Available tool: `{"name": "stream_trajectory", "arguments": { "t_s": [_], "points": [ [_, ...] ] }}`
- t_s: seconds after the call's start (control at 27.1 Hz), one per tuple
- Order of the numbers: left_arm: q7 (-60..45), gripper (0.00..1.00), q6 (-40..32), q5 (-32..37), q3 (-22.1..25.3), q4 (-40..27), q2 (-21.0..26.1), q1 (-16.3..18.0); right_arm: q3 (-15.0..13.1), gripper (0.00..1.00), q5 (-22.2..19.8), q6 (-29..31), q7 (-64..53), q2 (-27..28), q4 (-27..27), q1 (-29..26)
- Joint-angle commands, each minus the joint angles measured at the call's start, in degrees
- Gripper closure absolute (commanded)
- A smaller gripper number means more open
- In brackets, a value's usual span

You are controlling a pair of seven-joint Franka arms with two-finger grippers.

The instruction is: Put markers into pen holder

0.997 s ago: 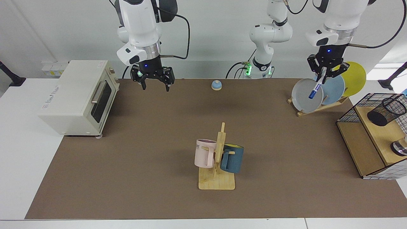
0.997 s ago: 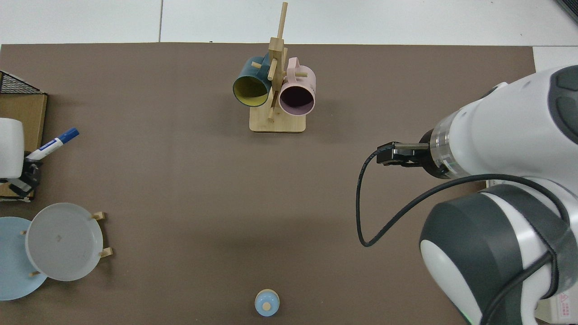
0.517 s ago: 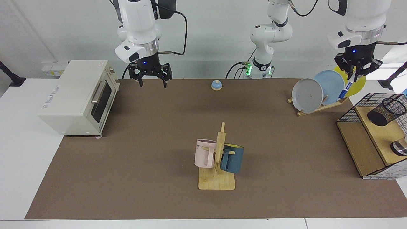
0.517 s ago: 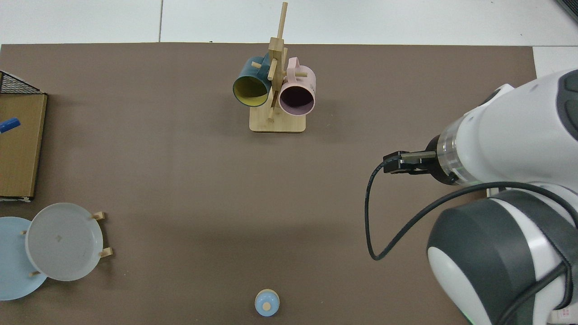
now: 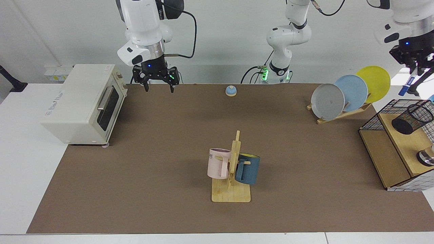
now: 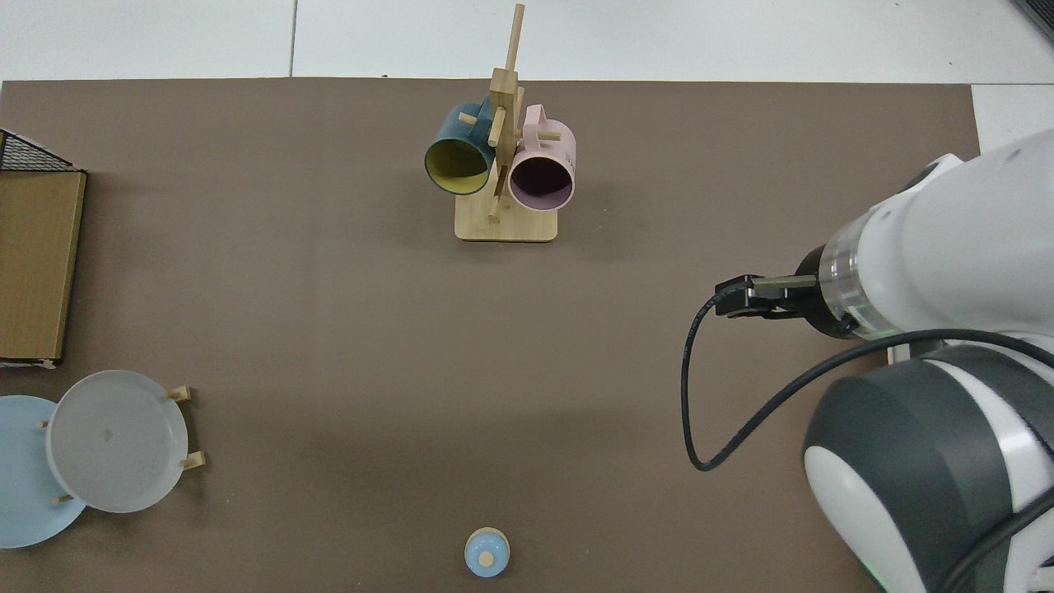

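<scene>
Facing view: at the upper right of the frame the left gripper [image 5: 414, 69] hangs high, above the yellow plate [image 5: 375, 82] and past its right side, with its fingers closed around a marker [image 5: 407, 86]. The marker slants down and to the frame's left from the fingers, blue cap lowest (its upper end is hidden in the gripper). Directly below it, lower along the right edge, the pen holder [image 5: 412, 119] stands tilted on a wooden box [image 5: 393, 149] inside a black wire basket [image 5: 390, 108]; marker and holder are well apart, with clear air between them. At the upper left the right gripper [image 5: 158, 84] waits above the mat's far edge, just right of the white oven [image 5: 81, 101], its fingers spread wide and holding nothing. A mug rack [image 5: 231, 176] sits in the lower middle.

Top view: neither the marker nor the pen holder shows. A large white and grey arm [image 6: 930, 387] fills the right side. The mug rack [image 6: 504, 165] is at top centre, a grey plate [image 6: 115, 441] at lower left.
</scene>
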Motion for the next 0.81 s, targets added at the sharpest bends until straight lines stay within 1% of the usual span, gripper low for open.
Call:
{"name": "stream_trajectory", "arguments": {
  "t_s": [0.0, 0.15, 0.26, 0.33, 0.44, 0.59, 0.78],
  "points": [
    [8.6, 1.0, 5.9, 0.9, -0.8, 2.4, 2.0, 6.6, 0.7, 0.01, 1.5, -0.4, -1.9, -0.9, -1.1, -3.4],
    [12.6, 1.0, 9.1, 1.6, -0.8, 2.4, 2.3, 8.7, 0.7, 0.01, 2.2, -0.2, -2.3, -0.8, -1.1, -4.8],
    [15.8, 1.0, 10.2, 6.7, -0.9, 2.4, 2.3, 8.9, 0.7, 0.01, 2.3, -0.4, -5.1, -0.8, -1.2, -5.8],
    [17.6, 1.0, 10.9, 8.6, -0.8, 2.4, 2.3, 8.9, 0.7, 0.01, 2.3, -0.9, -7.1, -0.8, -1.2, -6.4],
    [17.9, 1.0, 11.7, 10.2, -0.8, 2.3, 2.3, 9.0, 0.7, 0.01, 2.4, -1.4, -8.4, -0.8, -1.1, -6.7],
    [17.9, 1.0, 13.4, 15.5, -0.8, 1.8, 3.2, 9.0, 0.7, 0.01, 3.1, -2.2, -8.3, -0.9, -1.0, -6.5],
    [18.0, 1.0, 14.5, 16.0, -0.9, 1.7, 4.9, 10.9, 0.7, 0.01, 3.0, -2.2, -8.2, -1.0, -0.3, -6.0]
  ]
}}
